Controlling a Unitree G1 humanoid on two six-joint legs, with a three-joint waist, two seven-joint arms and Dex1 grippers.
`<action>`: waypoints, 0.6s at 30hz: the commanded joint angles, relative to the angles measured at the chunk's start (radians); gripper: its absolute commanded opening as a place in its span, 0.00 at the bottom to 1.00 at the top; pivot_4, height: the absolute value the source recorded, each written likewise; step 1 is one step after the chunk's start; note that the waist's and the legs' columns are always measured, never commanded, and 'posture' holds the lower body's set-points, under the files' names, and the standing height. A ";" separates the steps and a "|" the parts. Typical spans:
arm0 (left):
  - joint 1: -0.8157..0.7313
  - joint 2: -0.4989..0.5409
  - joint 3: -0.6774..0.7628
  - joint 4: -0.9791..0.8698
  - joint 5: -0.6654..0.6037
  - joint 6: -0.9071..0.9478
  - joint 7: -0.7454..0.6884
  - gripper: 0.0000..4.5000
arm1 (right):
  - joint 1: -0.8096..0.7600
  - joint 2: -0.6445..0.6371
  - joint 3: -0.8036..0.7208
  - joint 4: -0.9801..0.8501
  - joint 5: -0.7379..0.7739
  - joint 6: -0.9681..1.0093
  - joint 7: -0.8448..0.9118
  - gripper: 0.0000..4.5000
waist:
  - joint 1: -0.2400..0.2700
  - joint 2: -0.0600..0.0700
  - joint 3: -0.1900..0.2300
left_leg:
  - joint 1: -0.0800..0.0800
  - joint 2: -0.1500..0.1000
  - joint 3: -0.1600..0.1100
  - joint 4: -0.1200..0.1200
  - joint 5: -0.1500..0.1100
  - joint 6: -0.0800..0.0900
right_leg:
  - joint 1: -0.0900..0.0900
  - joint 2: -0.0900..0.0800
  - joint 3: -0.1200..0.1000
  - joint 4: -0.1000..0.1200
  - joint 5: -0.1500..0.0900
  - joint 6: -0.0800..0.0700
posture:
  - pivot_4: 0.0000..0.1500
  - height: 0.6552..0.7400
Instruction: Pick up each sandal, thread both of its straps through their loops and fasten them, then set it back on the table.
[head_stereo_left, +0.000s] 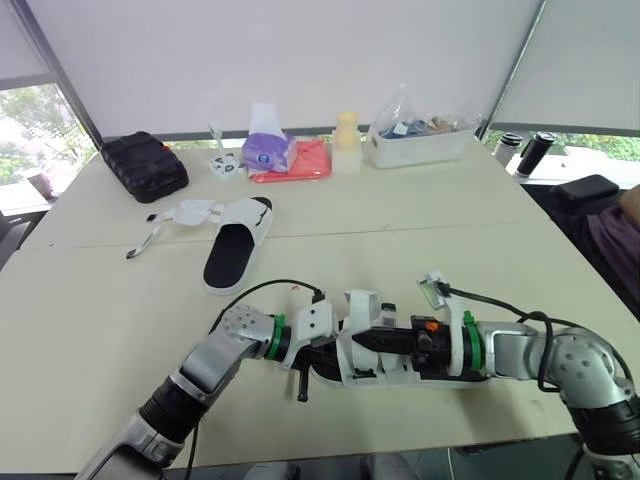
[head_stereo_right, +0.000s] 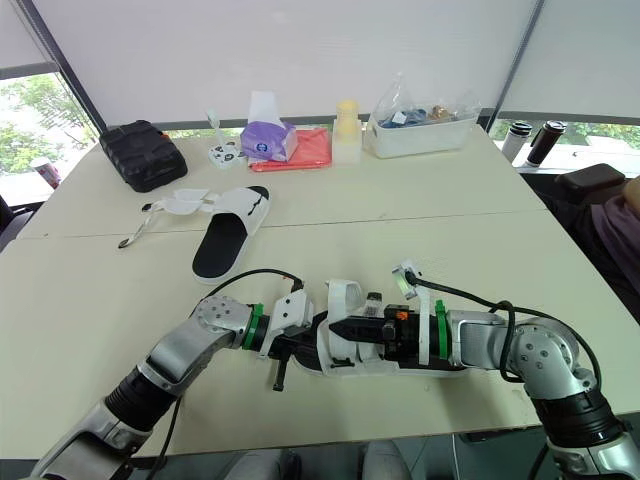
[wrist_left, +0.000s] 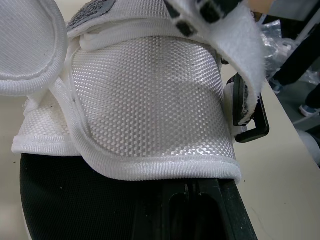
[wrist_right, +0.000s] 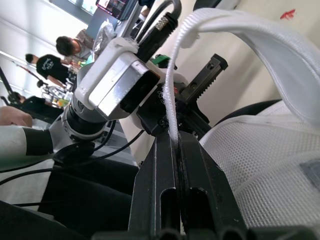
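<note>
- Sandal (head_stereo_left: 395, 368) in work at 6 o'clock on table (head_stereo_left: 450, 215), on or just above the surface, close to the near edge, bracketed by both grippers.
- Right gripper (wrist_right: 171, 140): pinched tight on the thin edge of a white strap (head_stereo_left: 362, 303), no gap between the jaws.
- Left gripper (head_stereo_left: 303, 352): up against the sandal from 9 o'clock; grip state impossible to tell.
- Black loop (wrist_left: 254, 125) just beside the mesh upper; threaded or not, hard to say.
- Second sandal (head_stereo_left: 238, 243) well apart at 10 o'clock, straps splayed loose, not yet fastened.
- Risk: strap sliding out of so narrow a pinch, if pulled at an angle to the loop.
- Risk: fastener face snagging on the mesh upper short of the loop, likely with any slack in the strap.
- Risk: sandal dragged off the near edge by a hard tug, with so little table left at 6 o'clock.
- Risk: grippers fouling each other, working nose to nose.
</note>
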 joint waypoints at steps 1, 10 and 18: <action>0.015 0.013 -0.017 0.018 0.035 0.012 0.022 0.00 | 0.019 -0.008 0.023 -0.047 -0.090 -0.004 0.034 0.01 | 0.000 0.000 0.000 | 0.000 0.000 0.000 0.000 0.000 0.000 | 0.000 0.000 0.000 0.000 0.000 0.000 | 1.00 1.00; 0.017 0.014 -0.018 0.015 0.035 0.011 0.022 0.00 | 0.034 -0.040 0.118 -0.077 -0.428 -0.130 0.096 0.01 | -0.001 0.000 -0.001 | 0.001 0.000 0.000 0.000 0.000 0.000 | 0.001 0.000 0.000 0.000 0.000 0.000 | 1.00 1.00; 0.015 0.015 -0.020 0.017 0.033 0.010 0.022 0.00 | 0.054 -0.038 0.067 -0.138 -0.513 -0.272 0.230 0.01 | -0.001 -0.002 -0.002 | 0.003 0.000 0.000 0.000 0.000 0.000 | 0.003 0.001 0.000 0.000 0.000 0.000 | 1.00 1.00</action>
